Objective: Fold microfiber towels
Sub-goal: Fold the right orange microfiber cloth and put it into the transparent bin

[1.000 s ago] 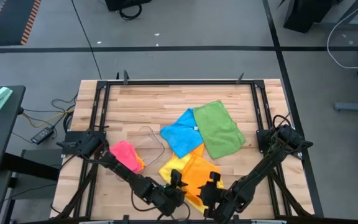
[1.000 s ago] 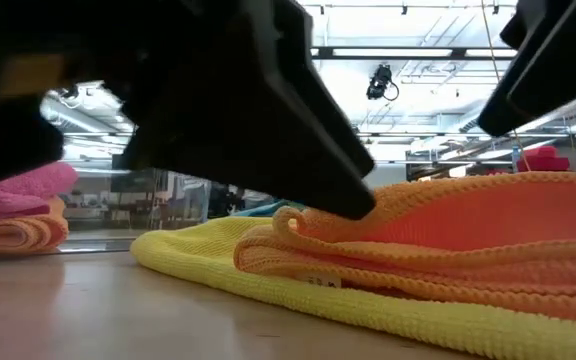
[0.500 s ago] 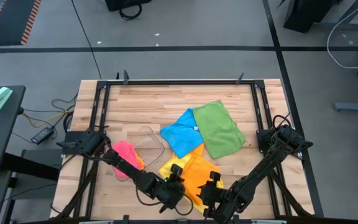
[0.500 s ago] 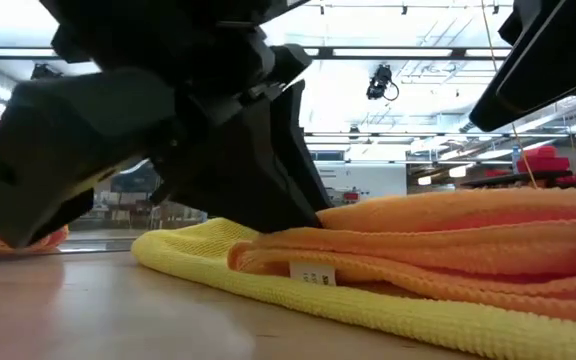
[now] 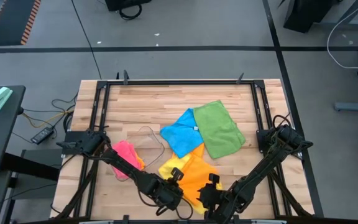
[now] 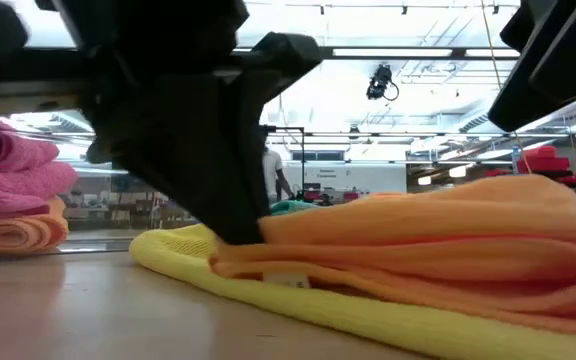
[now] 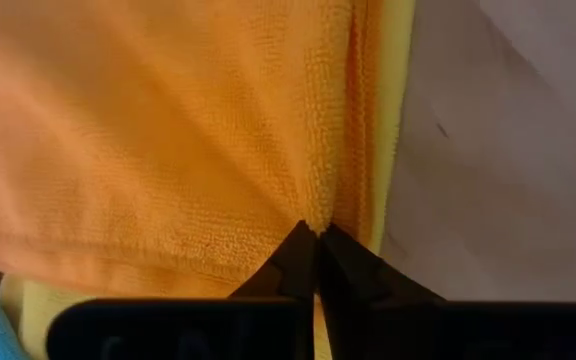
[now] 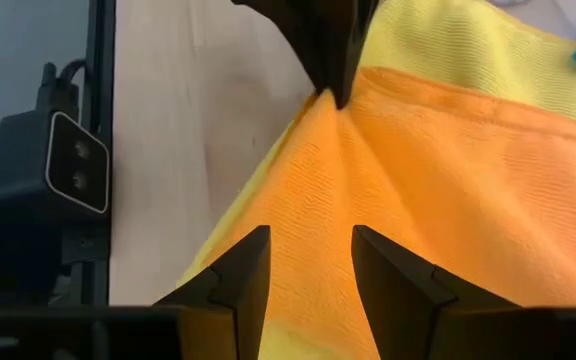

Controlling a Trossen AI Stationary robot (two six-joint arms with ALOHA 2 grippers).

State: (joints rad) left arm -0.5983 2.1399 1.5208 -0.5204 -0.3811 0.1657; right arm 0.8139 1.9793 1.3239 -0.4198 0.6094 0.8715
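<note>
Microfiber towels are lying across the wooden desk in the high view: a green towel and a blue towel are spreading side by side near the middle, an orange towel is resting on a yellow towel toward the front edge, and a pink towel is sitting apart on the left, just beside a clear plastic tray. The left gripper is reaching over the left edge of the orange towel, and the right gripper is hanging at its front right.

Seen from the low view, the orange towel is bunching in soft rounded folds on the flat yellow towel, with the left gripper pressing down at its edge. The pink towel is sitting stacked on an orange layer at far left.

From the left wrist view, the left gripper is clenched on a pinched ridge of the orange towel, whose nubbly weave is puckering toward the tips; the yellow towel is showing as a strip alongside.

From the right wrist view, the right gripper is parted over the orange towel, grasping nothing, while the left gripper is pinching the far edge.
</note>
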